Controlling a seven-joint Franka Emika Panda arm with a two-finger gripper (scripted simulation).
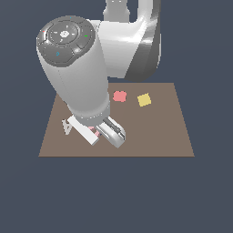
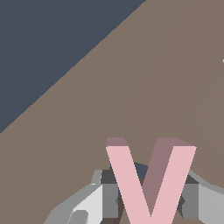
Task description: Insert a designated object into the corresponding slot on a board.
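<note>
The arm leans low over the left part of the brown board (image 1: 173, 132) in the exterior view, its wrist almost down on the surface. In the wrist view the pale-pink V-shaped piece (image 2: 148, 183) fills the lower middle of the frame, standing between the grey fingers (image 2: 109, 197) of the gripper (image 2: 148, 199), which appears closed on it from both sides. In the exterior view only a sliver of pink (image 1: 96, 132) shows under the hand, at lower centre-left.

A pale grey piece (image 1: 67, 127) pokes out just beside the wrist on the exterior view's left. A coral-red blob (image 1: 119, 96) and a yellow square (image 1: 144, 99) lie well apart from the gripper, toward the board's far edge, upper centre of the frame.

The V-shaped slot is partly visible in the wrist view, as dark blue gaps behind the held V. The step looks like carrying or seating the held V. Next it needs the V's outline matched to the cutout before lowering, since any twist would leave it riding on the rim.
</note>
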